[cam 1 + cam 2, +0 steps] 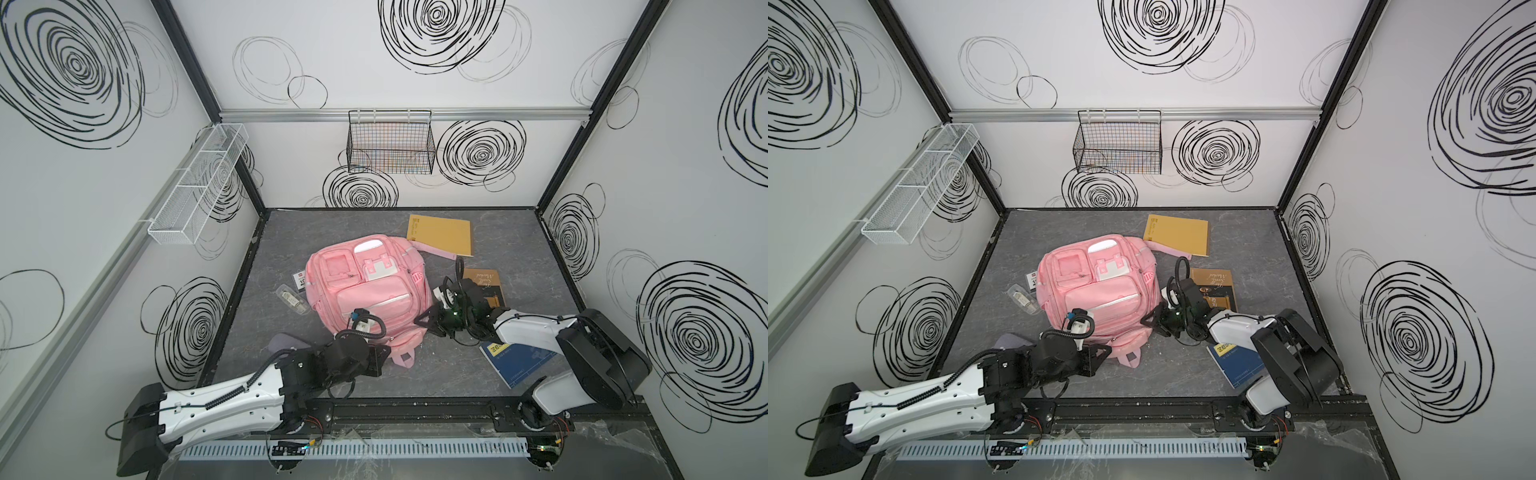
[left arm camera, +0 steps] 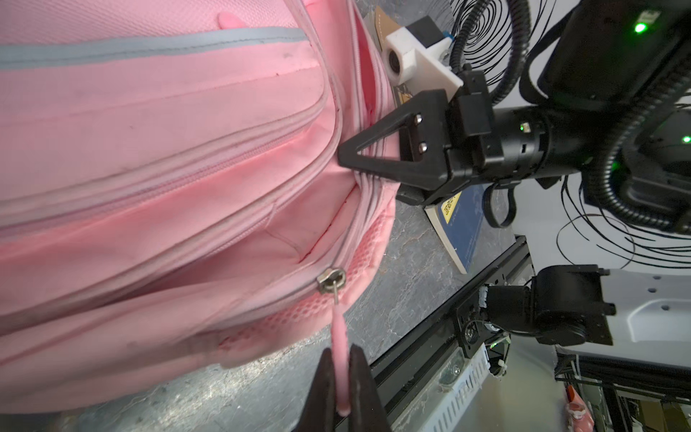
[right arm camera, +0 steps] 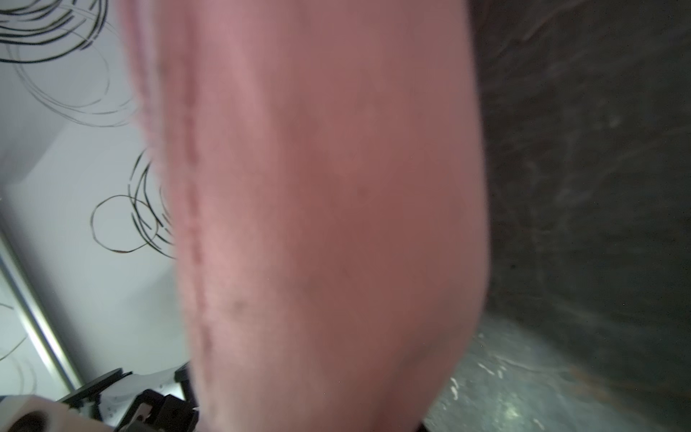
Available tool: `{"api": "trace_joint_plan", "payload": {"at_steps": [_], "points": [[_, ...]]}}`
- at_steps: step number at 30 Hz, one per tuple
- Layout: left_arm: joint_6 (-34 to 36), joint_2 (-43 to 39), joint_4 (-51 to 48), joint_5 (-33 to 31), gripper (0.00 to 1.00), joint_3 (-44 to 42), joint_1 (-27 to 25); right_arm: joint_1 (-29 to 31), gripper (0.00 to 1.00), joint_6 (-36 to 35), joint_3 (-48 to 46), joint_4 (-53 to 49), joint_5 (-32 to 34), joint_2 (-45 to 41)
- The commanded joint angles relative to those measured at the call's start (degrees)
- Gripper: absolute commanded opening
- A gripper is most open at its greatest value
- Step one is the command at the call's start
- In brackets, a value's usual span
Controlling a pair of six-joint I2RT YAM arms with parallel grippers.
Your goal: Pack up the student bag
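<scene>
The student bag (image 1: 365, 286) lies flat in the middle of the grey table (image 1: 498, 249), pockets up, its long axis running from near edge to back wall. The left gripper (image 2: 341, 359) is clamped on the pink zipper pull (image 2: 337, 325). The right gripper (image 1: 423, 322) touches the bag's right side, and its jaw gap is unclear.

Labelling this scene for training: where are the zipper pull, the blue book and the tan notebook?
zipper pull (image 2: 338, 336), left wrist view, its pink tab.
blue book (image 1: 519, 363), a top view, its bare cover.
tan notebook (image 1: 441, 235), a top view, middle of cover.
</scene>
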Motion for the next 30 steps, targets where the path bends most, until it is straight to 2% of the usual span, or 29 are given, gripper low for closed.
{"api": "trace_joint_plan", "payload": {"at_steps": [1,5,12,17,23,30], "points": [[-1.79,-3.39,-0.57,-0.70,0.00,0.22,0.62,-5.43,0.17,-6.39,2.35,-2.44,0.21,-1.77],[-2.68,-6.24,-1.94,-0.12,0.00,-3.29,2.37,-9.99,0.13,-10.09,3.97,-6.56,0.31,-2.93],[-0.04,-6.95,-2.88,2.28,0.00,-5.88,8.65,-13.32,0.09,-10.47,4.28,-6.65,0.44,-4.21],[-0.34,-7.66,-8.36,3.25,0.00,-8.89,18.32,-14.48,0.09,-14.08,5.90,-10.69,-0.81,-4.50],[-3.10,-10.84,-6.21,6.41,0.00,-13.32,29.51,-16.08,0.10,-21.16,7.50,-18.85,-2.48,-4.91],[-3.86,-9.48,-4.67,3.09,0.00,-12.58,33.74,-16.34,0.10,-27.11,8.20,-24.69,-2.98,-4.37]]}}
